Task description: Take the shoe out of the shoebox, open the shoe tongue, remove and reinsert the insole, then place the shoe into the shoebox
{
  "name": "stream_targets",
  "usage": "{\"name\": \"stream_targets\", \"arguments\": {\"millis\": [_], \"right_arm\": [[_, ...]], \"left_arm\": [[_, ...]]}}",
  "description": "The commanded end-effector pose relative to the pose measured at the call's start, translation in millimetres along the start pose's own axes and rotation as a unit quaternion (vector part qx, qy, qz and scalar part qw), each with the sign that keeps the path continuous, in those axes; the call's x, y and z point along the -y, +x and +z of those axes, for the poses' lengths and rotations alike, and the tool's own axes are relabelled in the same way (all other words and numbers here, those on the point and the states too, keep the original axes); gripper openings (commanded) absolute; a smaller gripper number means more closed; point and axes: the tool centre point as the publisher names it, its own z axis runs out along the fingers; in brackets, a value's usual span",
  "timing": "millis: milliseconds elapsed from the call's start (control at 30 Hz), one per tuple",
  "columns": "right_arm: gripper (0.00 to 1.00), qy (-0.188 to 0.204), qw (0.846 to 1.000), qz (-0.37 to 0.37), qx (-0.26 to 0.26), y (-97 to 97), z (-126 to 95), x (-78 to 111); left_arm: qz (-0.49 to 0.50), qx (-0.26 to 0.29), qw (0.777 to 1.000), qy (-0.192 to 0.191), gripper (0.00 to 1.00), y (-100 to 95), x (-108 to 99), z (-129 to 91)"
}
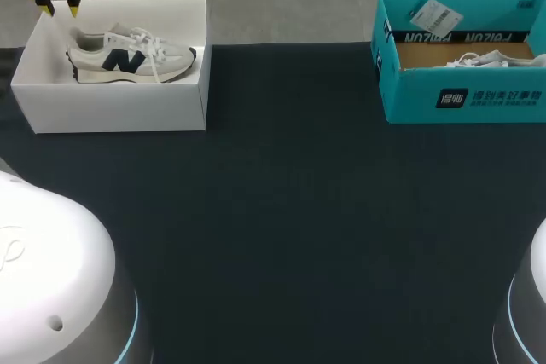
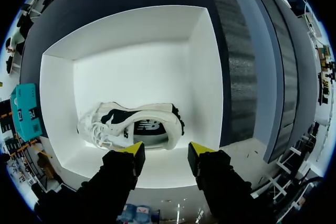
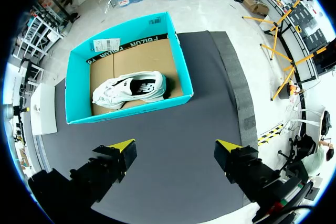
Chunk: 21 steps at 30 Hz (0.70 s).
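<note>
Over white box [image 1: 119, 112] back corner, L gripper [image 2: 164, 153] spread, empty; shoe [image 2: 131, 127] just ahead, lengthwise across fingers. R gripper [image 3: 176, 148] spread, empty, well off.

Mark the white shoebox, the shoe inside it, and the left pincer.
white shoebox [image 1: 119, 108], head view, front wall.
shoe [image 1: 128, 59], head view, midfoot side.
left pincer [image 2: 165, 153], left wrist view, midway between its yellow tips.

The white shoe [image 1: 128, 59] in the white box [image 1: 111, 108] has one big dark letter on its side. The blue-green box [image 1: 409, 95] has a white sticker [image 1: 435, 16] with bar lines on its back flap and a black strip [image 1: 465, 37] with white letters inside. Its front has a black patch [image 1: 452, 98] with dark signs next to it, and the sticker's print is too small to read.
</note>
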Motion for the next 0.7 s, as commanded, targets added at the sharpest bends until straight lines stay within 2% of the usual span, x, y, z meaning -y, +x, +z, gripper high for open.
{"name": "stream_targets", "arguments": {"millis": [33, 100, 233, 333, 500, 700], "right_arm": [[1.00, -0.001, 1.000, 0.000, 0.000, -0.1, 0, 1.1], [1.00, -0.001, 1.000, 0.000, 0.000, -0.1, 0, 1.1], [1.00, -0.001, 1.000, 0.000, 0.000, -0.1, 0, 1.1], [1.00, -0.001, 1.000, 0.000, 0.000, -0.1, 0, 1.1], [1.00, -0.001, 1.000, 0.000, 0.000, -0.1, 0, 1.1], [1.00, -0.001, 1.000, 0.000, 0.000, -0.1, 0, 1.1]], "left_arm": [[0.001, 0.002, 1.000, 0.008, 0.42, 2.9, -9, 10], [-0.002, -0.002, 1.000, 0.009, 0.47, 5.5, -10, 15], [-0.007, -0.009, 1.000, 0.013, 0.46, 9.5, -12, 26], [-0.008, -0.009, 1.000, 0.016, 0.51, 11.4, -14, 35], [0.000, -0.014, 1.000, 0.020, 0.51, 12.7, -18, 50], [0.007, -0.018, 0.999, 0.026, 0.55, 13.4, -19, 66]]}}
